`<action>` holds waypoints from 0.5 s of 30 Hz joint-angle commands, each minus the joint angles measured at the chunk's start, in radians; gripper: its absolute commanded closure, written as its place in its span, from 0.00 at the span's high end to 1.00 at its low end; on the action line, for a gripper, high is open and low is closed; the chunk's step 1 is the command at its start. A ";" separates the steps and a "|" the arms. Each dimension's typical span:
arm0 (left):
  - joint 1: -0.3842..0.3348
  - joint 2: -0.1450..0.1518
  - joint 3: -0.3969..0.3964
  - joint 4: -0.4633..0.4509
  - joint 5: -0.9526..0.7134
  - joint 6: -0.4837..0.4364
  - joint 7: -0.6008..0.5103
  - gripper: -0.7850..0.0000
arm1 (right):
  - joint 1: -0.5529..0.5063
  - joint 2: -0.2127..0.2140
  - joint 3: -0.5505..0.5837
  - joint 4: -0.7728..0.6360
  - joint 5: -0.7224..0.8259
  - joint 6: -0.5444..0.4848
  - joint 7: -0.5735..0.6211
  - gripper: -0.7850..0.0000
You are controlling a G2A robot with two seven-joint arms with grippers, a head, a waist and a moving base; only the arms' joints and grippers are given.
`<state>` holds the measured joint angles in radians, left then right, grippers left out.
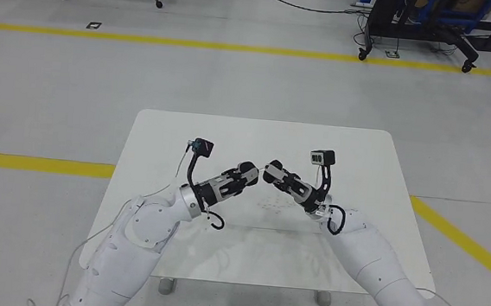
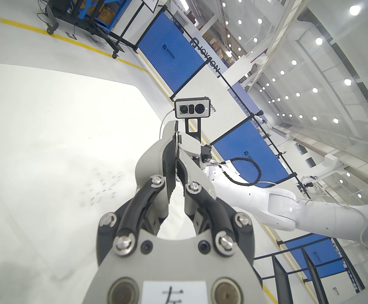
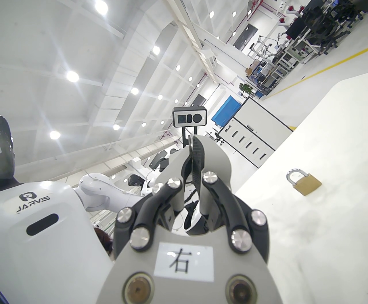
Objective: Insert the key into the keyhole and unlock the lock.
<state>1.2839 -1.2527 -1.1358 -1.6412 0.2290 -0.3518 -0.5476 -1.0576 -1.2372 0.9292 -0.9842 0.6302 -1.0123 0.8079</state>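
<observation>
- My left claw [image 2: 176, 139] has its fingers pressed flat together; I cannot tell whether anything is pinched between them.
- My right claw [image 3: 193, 145] is closed the same way, pad against pad.
- In the top view both claws sit mid-frame above the white tabletop [image 1: 186, 140], tips facing and just beside each other.
- The brass lock [image 3: 304, 182] lies flat on the tabletop, off to one side of the right claw and apart from it.

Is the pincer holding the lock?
No, the lock lies on the table, apart from the right pincer.
</observation>
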 commanded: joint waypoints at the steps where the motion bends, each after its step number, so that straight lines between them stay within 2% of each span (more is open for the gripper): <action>1: 0.000 0.000 -0.001 0.001 -0.013 -0.003 0.005 0.00 | -0.002 -0.001 0.004 -0.001 -0.003 0.000 0.000 0.00; 2: 0.000 0.000 -0.001 0.002 -0.013 -0.003 0.005 0.02 | -0.003 -0.002 0.005 -0.001 -0.004 0.000 0.000 0.00; 3: -0.001 0.001 -0.001 0.002 -0.015 -0.004 0.003 0.13 | -0.003 -0.002 0.006 -0.001 -0.006 0.000 0.000 0.00; 6: 0.001 0.001 -0.004 0.001 -0.026 -0.007 0.011 0.26 | -0.004 -0.003 0.008 -0.002 -0.013 0.000 0.000 0.00; 8: 0.002 0.002 -0.005 0.000 -0.028 -0.008 0.016 0.25 | -0.004 -0.004 0.010 -0.001 -0.017 0.000 0.000 0.00; 15: 0.003 0.004 -0.001 -0.001 -0.028 -0.009 0.015 0.11 | -0.005 -0.004 0.012 -0.007 -0.026 0.000 0.000 0.00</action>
<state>1.2868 -1.2491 -1.1378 -1.6423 0.2012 -0.3600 -0.5322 -1.0623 -1.2413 0.9413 -0.9903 0.6051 -1.0123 0.8077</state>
